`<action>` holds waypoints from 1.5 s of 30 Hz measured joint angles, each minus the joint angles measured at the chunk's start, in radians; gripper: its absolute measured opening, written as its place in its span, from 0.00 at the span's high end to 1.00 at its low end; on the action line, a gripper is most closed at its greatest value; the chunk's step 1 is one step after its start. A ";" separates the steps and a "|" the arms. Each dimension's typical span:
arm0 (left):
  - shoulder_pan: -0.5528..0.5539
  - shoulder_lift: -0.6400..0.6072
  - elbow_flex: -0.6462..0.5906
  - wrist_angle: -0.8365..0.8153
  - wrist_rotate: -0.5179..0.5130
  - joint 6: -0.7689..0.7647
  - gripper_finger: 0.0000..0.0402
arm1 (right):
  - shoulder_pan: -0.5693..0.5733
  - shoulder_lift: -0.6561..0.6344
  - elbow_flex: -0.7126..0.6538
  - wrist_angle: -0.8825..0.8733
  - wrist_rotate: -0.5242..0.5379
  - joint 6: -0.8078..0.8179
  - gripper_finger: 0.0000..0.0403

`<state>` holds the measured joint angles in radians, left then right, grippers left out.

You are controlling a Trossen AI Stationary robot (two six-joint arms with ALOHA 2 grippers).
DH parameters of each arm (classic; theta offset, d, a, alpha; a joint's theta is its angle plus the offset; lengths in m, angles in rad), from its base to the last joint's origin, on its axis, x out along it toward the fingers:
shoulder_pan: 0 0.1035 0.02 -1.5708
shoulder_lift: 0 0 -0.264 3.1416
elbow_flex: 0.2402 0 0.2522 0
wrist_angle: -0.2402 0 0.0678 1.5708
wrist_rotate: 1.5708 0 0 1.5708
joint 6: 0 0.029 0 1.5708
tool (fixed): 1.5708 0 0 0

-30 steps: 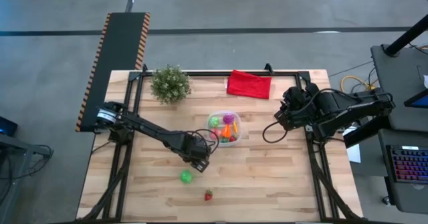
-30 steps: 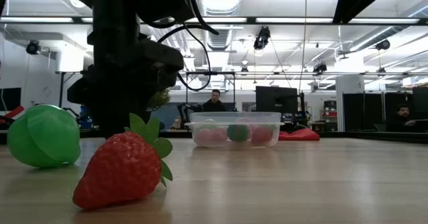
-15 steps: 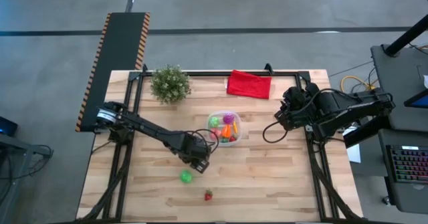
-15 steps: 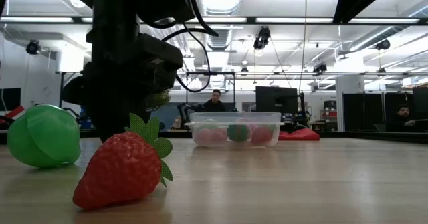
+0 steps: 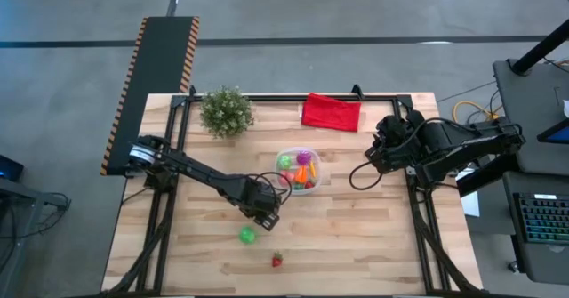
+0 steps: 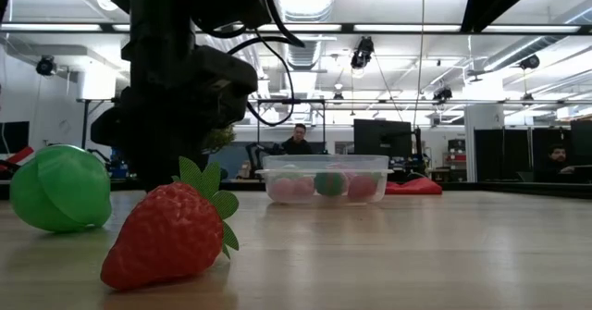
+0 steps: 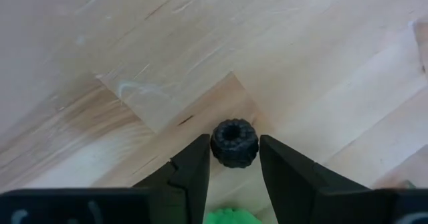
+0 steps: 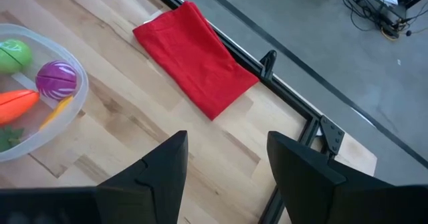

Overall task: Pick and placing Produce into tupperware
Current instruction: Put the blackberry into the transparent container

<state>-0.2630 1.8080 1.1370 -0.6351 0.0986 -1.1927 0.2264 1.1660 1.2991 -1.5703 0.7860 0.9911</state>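
High view: left end effector [image 5: 264,214] hovers mid-counter, between round clear plastic tupperware [image 5: 300,171] and round glossy green toy fruit [image 5: 247,236]. We judge blackberry next pick: green fruit lies just beside, toward counter's near edge; no long axis. Left wrist view: fingers [image 7: 190,170] parted, small dark blackberry between them; green fruit [image 7: 229,217] sits right below. Small red toy strawberry [image 5: 277,261] farther out. Right end effector [image 5: 384,147] parked at far right, released, well apart. Light wood plank counter [image 5: 373,236].
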 joint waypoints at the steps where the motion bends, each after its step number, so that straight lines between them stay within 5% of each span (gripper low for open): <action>1: 0.000 0.001 0.000 0.003 0.001 0.000 0.71 | 0.000 0.000 0.000 0.000 0.000 0.000 0.51; 30: -0.001 -0.007 -0.007 0.051 0.001 0.001 0.79 | 0.000 0.000 0.000 0.000 0.000 0.000 0.51; 45: 0.117 -0.039 0.173 0.004 -0.111 0.215 0.79 | 0.000 0.000 0.000 0.000 -0.002 0.004 0.51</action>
<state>-0.1457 1.7687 1.3100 -0.6308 -0.0120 -0.9777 0.2266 1.1656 1.2991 -1.5706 0.7841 0.9946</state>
